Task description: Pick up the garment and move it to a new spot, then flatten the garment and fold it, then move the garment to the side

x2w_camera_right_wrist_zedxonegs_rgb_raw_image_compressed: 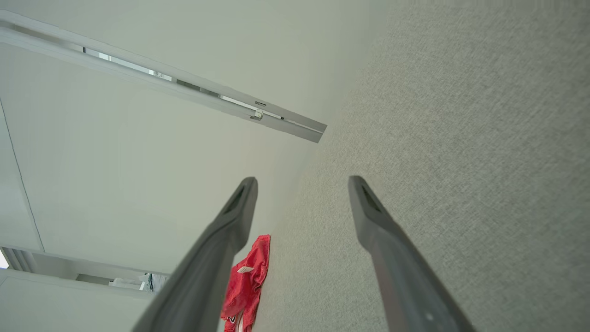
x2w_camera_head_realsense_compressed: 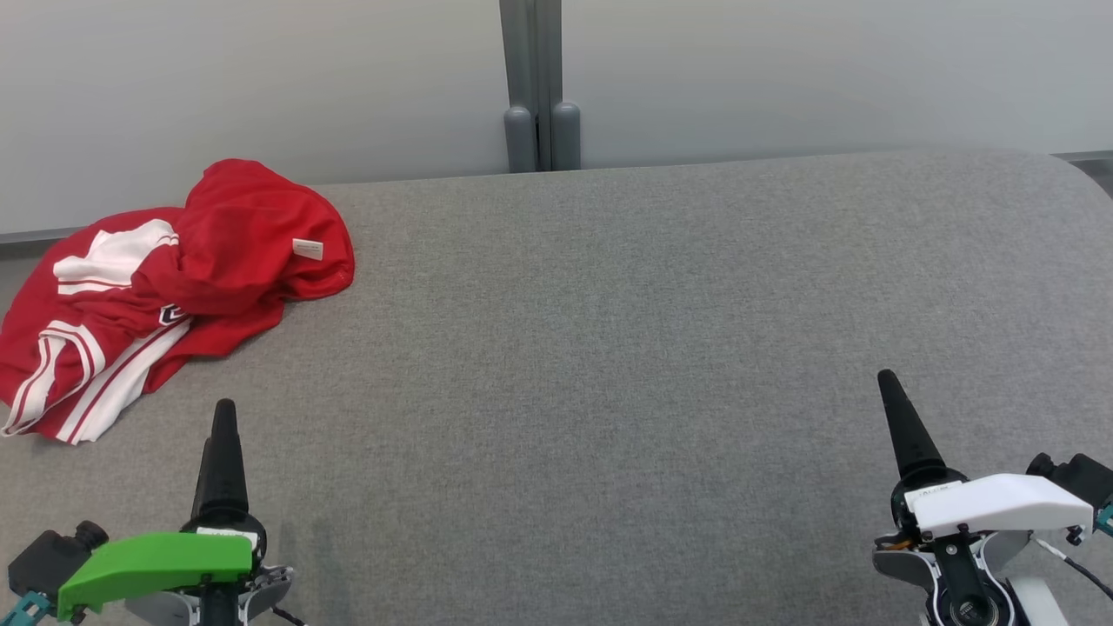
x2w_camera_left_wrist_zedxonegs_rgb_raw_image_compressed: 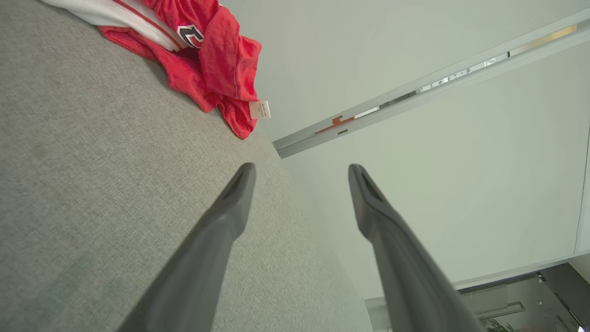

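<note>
Left gripper (x2w_camera_head_realsense_compressed: 222, 417), under a green cover (x2w_camera_head_realsense_compressed: 156, 561), sits at the lower left of the head view. Its fingers (x2w_camera_left_wrist_zedxonegs_rgb_raw_image_compressed: 230, 207) are spread wide with nothing between them, over the grey fabric bench (x2w_camera_head_realsense_compressed: 609, 348). Right gripper (x2w_camera_head_realsense_compressed: 889, 382), under a white cover (x2w_camera_head_realsense_compressed: 1000, 502), sits at the lower right. Its fingers (x2w_camera_right_wrist_zedxonegs_rgb_raw_image_compressed: 368, 216) also stand fully apart and grip nothing.

A red jersey (x2w_camera_head_realsense_compressed: 217, 252) with white stripes lies crumpled at the far left of the bench, near the rear edge. It is ahead and to the left of the left gripper and well apart from the right gripper. A white label (x2w_camera_head_realsense_compressed: 307, 249) shows on its right-hand fold. A grey post (x2w_camera_head_realsense_compressed: 539, 87) stands behind the bench against a pale wall.
</note>
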Controlling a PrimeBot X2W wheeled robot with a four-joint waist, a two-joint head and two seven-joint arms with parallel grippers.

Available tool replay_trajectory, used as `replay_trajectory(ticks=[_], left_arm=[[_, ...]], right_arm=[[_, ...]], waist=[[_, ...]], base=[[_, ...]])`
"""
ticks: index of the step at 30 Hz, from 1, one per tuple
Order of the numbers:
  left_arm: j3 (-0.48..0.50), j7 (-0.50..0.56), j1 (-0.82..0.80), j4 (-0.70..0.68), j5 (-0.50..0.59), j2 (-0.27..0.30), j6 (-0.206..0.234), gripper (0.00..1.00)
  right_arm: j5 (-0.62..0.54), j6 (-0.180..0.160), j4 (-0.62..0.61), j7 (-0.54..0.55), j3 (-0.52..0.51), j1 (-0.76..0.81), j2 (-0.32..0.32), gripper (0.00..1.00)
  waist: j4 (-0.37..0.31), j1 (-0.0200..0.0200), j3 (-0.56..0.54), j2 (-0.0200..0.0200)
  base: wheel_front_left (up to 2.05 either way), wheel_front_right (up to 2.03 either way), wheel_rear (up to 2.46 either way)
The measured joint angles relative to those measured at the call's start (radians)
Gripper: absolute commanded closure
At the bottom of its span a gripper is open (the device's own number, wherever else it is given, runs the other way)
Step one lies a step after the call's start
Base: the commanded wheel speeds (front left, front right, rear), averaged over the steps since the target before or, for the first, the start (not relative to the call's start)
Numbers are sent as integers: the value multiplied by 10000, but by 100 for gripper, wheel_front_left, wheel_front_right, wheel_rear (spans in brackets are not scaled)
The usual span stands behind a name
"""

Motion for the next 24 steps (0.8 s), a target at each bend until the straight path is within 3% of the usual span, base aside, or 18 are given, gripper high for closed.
replay_trajectory(ticks=[24], left_arm=[[-460,-794,284,-391,4445,27,38,0]], right_arm=[[-3438,0,-646,-784,736,82,-360,0]], waist=[[96,0,-38,0]], base=[[0,0,0]])
